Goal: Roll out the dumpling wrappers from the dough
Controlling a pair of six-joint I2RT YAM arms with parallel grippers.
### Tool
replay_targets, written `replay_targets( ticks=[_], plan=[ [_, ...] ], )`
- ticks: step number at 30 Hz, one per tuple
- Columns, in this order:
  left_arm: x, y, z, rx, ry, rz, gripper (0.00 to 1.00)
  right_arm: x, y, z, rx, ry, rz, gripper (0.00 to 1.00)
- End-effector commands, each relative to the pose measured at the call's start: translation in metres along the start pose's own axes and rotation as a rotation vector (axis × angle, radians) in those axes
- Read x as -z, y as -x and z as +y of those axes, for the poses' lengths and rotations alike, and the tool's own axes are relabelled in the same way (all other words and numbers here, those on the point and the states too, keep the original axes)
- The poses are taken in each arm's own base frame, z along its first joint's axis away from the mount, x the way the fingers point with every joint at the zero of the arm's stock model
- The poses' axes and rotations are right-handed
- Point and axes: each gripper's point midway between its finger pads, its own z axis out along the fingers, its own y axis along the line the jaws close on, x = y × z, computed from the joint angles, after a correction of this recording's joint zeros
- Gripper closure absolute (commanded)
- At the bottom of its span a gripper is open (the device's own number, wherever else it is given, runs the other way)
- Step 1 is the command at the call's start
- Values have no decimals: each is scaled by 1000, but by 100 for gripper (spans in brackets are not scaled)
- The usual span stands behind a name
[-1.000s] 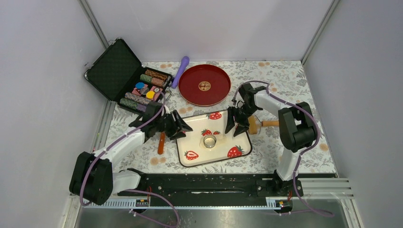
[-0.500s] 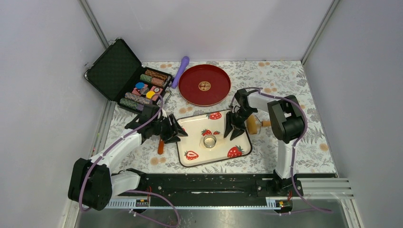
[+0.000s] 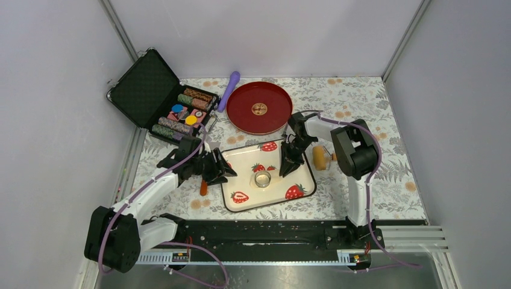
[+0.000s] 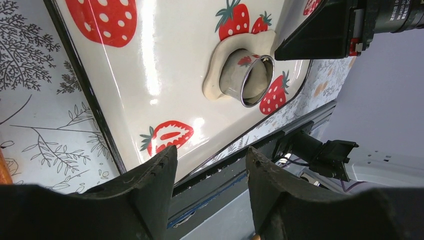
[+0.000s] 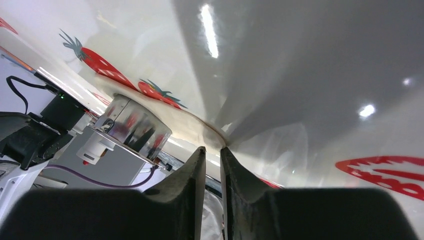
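Note:
The dough [image 4: 214, 75] lies flattened on the strawberry tray [image 3: 241, 165], pressed under the metal ring cutter [image 3: 263, 179], which also shows in the left wrist view [image 4: 248, 75]. Pale dough fills the inside of the ring. This is the dumpling wrapper being cut. My right gripper [image 5: 213, 150] stands on the tray just right of the ring [image 5: 132, 127], jaws drawn to a thin slit with the dough's edge [image 5: 200, 131] at the tips. My left gripper [image 4: 211, 155] hangs open over the tray's left rim, holding nothing.
A wooden roller [image 3: 322, 158] lies off the tray's right edge. Behind are a red round plate [image 3: 259, 107], a purple tool [image 3: 229, 90] and an open black case of chips [image 3: 175, 108]. An orange-handled tool [image 3: 203, 187] lies left of the tray.
My right gripper has slid left across the tray toward the ring and its jaws have closed in. The left arm has drawn back a little to the left.

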Motion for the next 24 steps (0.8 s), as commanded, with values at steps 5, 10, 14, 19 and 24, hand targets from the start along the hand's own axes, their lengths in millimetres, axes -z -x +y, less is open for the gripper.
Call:
replay_targets(
  ticks=[5,10,14,19,24],
  plan=[
    [-1,2,3,-15,-4,-24,48,26,-5,44,93,119,-47,82],
    [-3,-1,12,-12,25,-20,48,45,-13,60,127,158,-88,83],
    [2,1,28,-22,116,-45,48,49,-13,57,127,131,-117,79],
    [17,5,58,-35,308,-82,48,39,-6,21,82,-6,-144,71],
    [5,0,62,-21,287,-48,53,25,-4,-3,46,-56,-108,61]
  ],
)
